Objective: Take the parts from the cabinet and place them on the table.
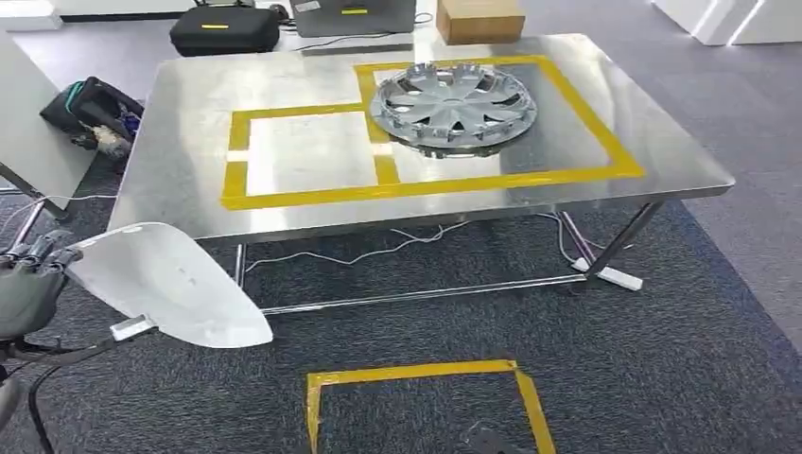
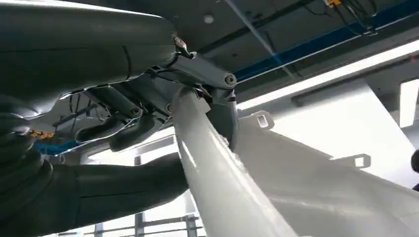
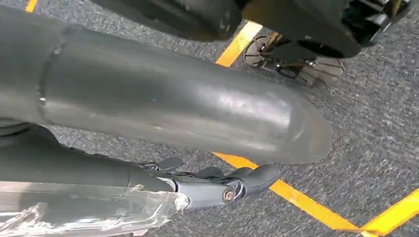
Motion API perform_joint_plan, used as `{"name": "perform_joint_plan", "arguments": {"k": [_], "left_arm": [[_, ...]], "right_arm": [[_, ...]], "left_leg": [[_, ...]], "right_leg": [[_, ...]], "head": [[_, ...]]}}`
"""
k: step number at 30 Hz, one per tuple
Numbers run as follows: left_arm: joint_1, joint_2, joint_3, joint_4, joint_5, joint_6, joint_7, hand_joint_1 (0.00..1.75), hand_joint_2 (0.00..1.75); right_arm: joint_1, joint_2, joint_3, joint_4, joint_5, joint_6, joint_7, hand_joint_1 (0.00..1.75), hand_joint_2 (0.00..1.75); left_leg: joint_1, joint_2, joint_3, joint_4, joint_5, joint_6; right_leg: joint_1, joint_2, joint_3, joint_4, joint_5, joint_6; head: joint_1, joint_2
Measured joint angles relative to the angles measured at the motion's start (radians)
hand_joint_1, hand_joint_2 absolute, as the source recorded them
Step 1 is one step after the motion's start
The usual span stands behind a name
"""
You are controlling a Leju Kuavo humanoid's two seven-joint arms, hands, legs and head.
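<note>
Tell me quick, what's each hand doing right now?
Left hand: holding the white panel.
Right hand: holds nothing, fingers look extended; open.

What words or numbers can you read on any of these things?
None can be read.
Black bag behind the table: a yellow mark, too blurred to read.
Grey case: a yellow label, too small to read.
Cardboard box: no print shows.
Hubcap: no lettering shows.
White part held by the left hand: plain.
</note>
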Motion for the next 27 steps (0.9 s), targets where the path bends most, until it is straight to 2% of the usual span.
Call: {"name": "perform_joint_plan", "arguments": {"k": [5, 7, 15, 16, 17, 18, 19, 20, 21, 22, 23, 24, 25, 26, 27], "left_arm": [[0.000, 0.002, 0.000, 0.002, 0.004, 0.016, -0.044, 1.75, 1.75], [0.000, 0.006, 0.000, 0.002, 0.006, 0.031, -0.055, 1.75, 1.75], [0.000, 0.032, -0.006, 0.003, 0.049, 0.068, -0.127, 1.75, 1.75], [0.002, 0.037, -0.006, 0.003, 0.055, 0.079, -0.136, 1.75, 1.75], [0.002, 0.041, -0.006, 0.003, 0.059, 0.087, -0.142, 1.75, 1.75], [0.002, 0.042, -0.006, 0.003, 0.063, 0.093, -0.143, 1.75, 1.75], [-0.002, 0.043, -0.006, 0.003, 0.066, 0.097, -0.143, 1.75, 1.75], [-0.001, 0.043, -0.007, 0.005, 0.066, 0.097, -0.146, 1.75, 1.75], [0.003, 0.043, -0.008, 0.006, 0.066, 0.097, -0.149, 1.75, 1.75], [0.007, 0.043, -0.010, 0.007, 0.066, 0.098, -0.150, 1.75, 1.75], [0.011, 0.043, -0.010, 0.009, 0.066, 0.098, -0.150, 1.75, 1.75], [0.014, 0.042, -0.011, 0.010, 0.066, 0.098, -0.150, 1.75, 1.75], [0.014, 0.042, -0.011, 0.011, 0.065, 0.099, -0.150, 1.75, 1.75], [0.013, 0.042, -0.011, 0.011, 0.065, 0.101, -0.150, 1.75, 1.75], [0.012, 0.043, -0.010, 0.011, 0.065, 0.102, -0.150, 1.75, 1.75]], "right_arm": [[0.001, 0.000, 0.001, 0.000, 0.007, 0.002, 0.008, 0.00, 0.00], [0.000, 0.000, 0.002, 0.000, 0.009, 0.004, 0.008, 0.00, 0.00], [0.000, 0.000, 0.002, 0.000, 0.018, 0.017, 0.008, 0.00, 0.00], [-0.001, 0.002, 0.002, 0.000, 0.020, 0.018, 0.009, 0.00, 0.00], [-0.001, 0.002, 0.002, 0.000, 0.021, 0.019, 0.009, 0.00, 0.00], [-0.001, 0.002, 0.003, 0.000, 0.021, 0.019, 0.008, 0.00, 0.00], [-0.002, 0.002, 0.003, 0.000, 0.021, 0.019, 0.008, 0.00, 0.00], [-0.002, 0.002, 0.003, 0.000, 0.021, 0.021, 0.009, 0.00, 0.00], [-0.002, 0.002, 0.003, 0.000, 0.021, 0.021, 0.009, 0.00, 0.00], [-0.001, 0.001, 0.003, 0.000, 0.021, 0.021, 0.009, 0.00, 0.00], [0.001, 0.001, 0.003, 0.000, 0.022, 0.021, 0.010, 0.00, 0.00], [0.002, 0.001, 0.003, 0.000, 0.023, 0.021, 0.010, 0.00, 0.00], [0.003, 0.001, 0.003, 0.000, 0.024, 0.021, 0.010, 0.00, 0.00], [0.003, 0.000, 0.003, 0.000, 0.024, 0.022, 0.010, 0.00, 0.00], [0.002, 0.001, 0.003, 0.000, 0.024, 0.022, 0.012, 0.00, 0.00]], "left_leg": [[-0.001, 0.000, -0.001, 0.000, 0.001, 0.008], [-0.001, 0.000, -0.002, 0.000, 0.001, 0.009], [-0.001, -0.001, -0.004, 0.001, 0.002, 0.013], [-0.004, -0.001, 0.000, -0.010, 0.004, 0.032], [0.007, 0.000, 0.021, -0.047, 0.024, 0.045], [0.005, 0.003, 0.034, -0.067, 0.032, 0.047], [0.006, 0.003, 0.036, -0.072, 0.037, 0.050], [0.006, 0.003, 0.035, -0.072, 0.036, 0.049], [0.007, 0.000, 0.036, -0.072, 0.016, 0.048], [0.008, -0.002, 0.036, -0.072, 0.014, 0.045], [0.010, -0.002, 0.040, -0.071, 0.010, 0.039], [0.015, -0.002, 0.045, -0.068, 0.006, 0.032], [0.023, -0.003, 0.050, -0.060, -0.002, 0.022], [0.030, -0.003, 0.053, -0.045, -0.015, 0.010], [0.028, -0.004, 0.050, -0.026, -0.030, -0.005]], "right_leg": [[-0.001, 0.000, 0.004, -0.010, 0.006, 0.011], [-0.002, 0.000, 0.004, -0.012, 0.008, 0.018], [-0.005, 0.000, 0.005, -0.016, 0.010, 0.021], [-0.007, 0.000, 0.011, -0.030, 0.019, 0.040], [-0.004, -0.001, 0.009, -0.035, 0.019, 0.041], [-0.003, -0.004, 0.001, -0.016, 0.003, 0.041], [-0.004, -0.004, -0.024, 0.041, -0.034, 0.040], [-0.007, -0.004, -0.065, 0.132, -0.079, 0.041], [-0.009, -0.004, -0.104, 0.211, -0.108, 0.043], [-0.011, -0.005, -0.133, 0.265, -0.119, 0.048], [-0.014, -0.005, -0.137, 0.269, -0.107, 0.052], [-0.018, -0.006, -0.116, 0.228, -0.077, 0.057], [-0.024, -0.007, -0.073, 0.147, -0.034, 0.065], [-0.034, -0.009, -0.021, 0.053, 0.007, 0.078], [-0.038, -0.002, 0.007, 0.011, -0.013, 0.097]], "head": [[0.000, 0.000], [0.000, 0.000], [0.000, 0.000], [-0.001, 0.000], [-0.002, 0.000], [0.004, 0.000], [0.004, 0.000], [0.005, 0.000], [0.004, 0.000], [0.005, 0.000], [0.004, 0.000], [0.005, 0.000], [0.004, 0.000], [0.005, 0.000], [0.005, 0.000]]}}
